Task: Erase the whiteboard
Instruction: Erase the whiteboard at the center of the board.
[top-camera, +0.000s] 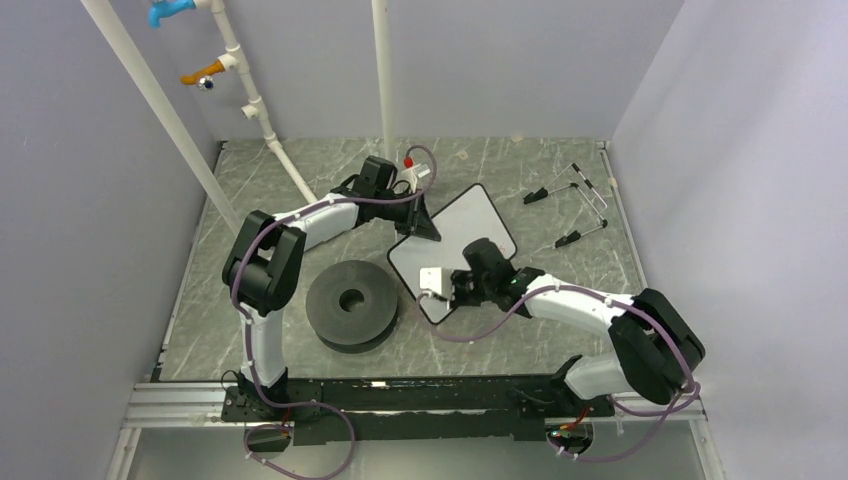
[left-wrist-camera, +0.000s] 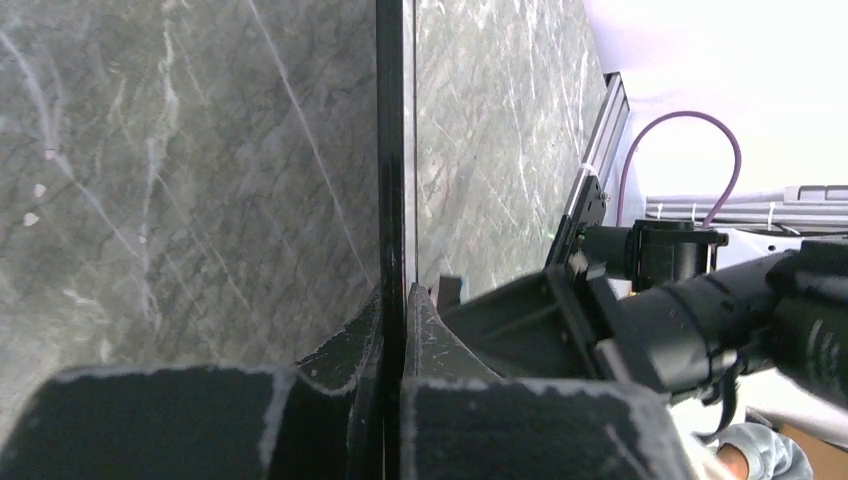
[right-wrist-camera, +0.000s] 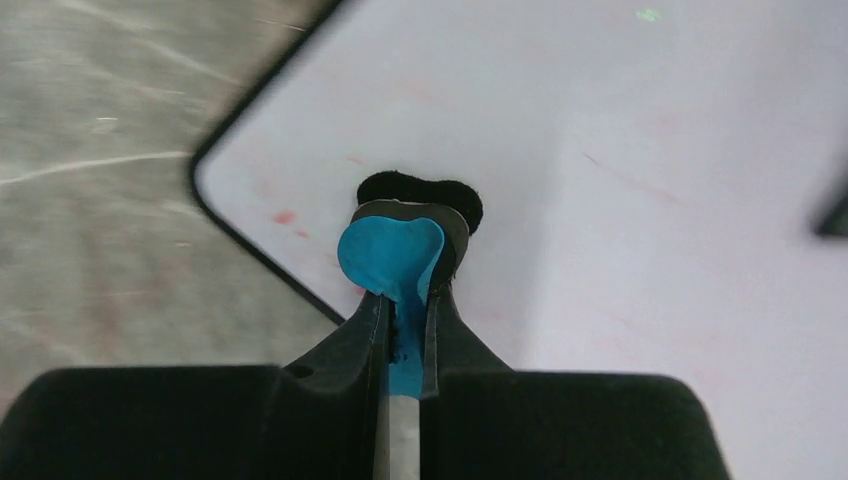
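Note:
The whiteboard (top-camera: 462, 222) is white with a thin black edge and lies askew mid-table. My left gripper (top-camera: 421, 226) is shut on its left edge. In the left wrist view the whiteboard (left-wrist-camera: 391, 150) runs edge-on, as a black line, into the closed left gripper (left-wrist-camera: 393, 305). My right gripper (top-camera: 455, 290) hovers over the board's near part, shut on a blue eraser (right-wrist-camera: 392, 255) whose black felt (right-wrist-camera: 420, 190) rests on the whiteboard (right-wrist-camera: 620, 150) close to a rounded corner. Faint red smudges (right-wrist-camera: 285, 216) remain by that corner. The right gripper (right-wrist-camera: 405, 300) pinches the eraser tightly.
A black disc (top-camera: 350, 303) with a centre hole sits left of the board, near the left arm. Thin metal rods with black ends lie at the back right. White pipes (top-camera: 262, 120) rise at the back left. A metal rail (top-camera: 400, 398) runs along the near edge.

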